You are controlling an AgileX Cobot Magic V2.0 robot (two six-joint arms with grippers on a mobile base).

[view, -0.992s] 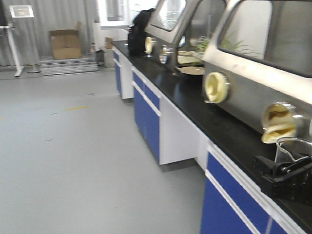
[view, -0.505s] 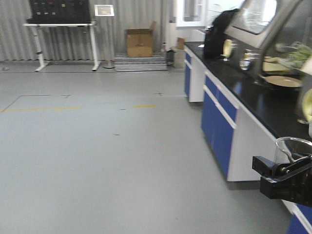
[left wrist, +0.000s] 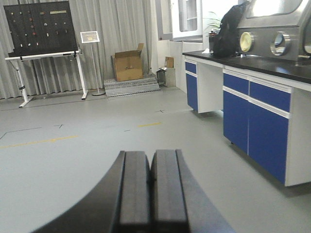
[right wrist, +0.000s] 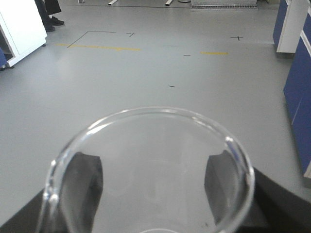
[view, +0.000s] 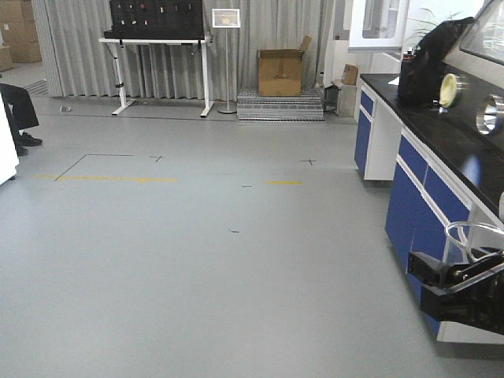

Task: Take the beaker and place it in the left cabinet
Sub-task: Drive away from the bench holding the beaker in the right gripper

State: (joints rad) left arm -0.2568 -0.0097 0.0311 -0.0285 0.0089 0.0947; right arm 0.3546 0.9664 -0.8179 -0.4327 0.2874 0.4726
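Pads of the right end effector clamp the clear glass beaker from both sides, upright above the grey floor, near the blue-fronted desk at right. The left end effector has its fingers pressed together.

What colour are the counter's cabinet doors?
Blue doors, set in white framing under a black top. The left wrist view shows it best.

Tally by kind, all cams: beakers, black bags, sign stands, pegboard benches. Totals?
beaker: 1
black bag: 1
sign stand: 1
pegboard bench: 1
Total: 4
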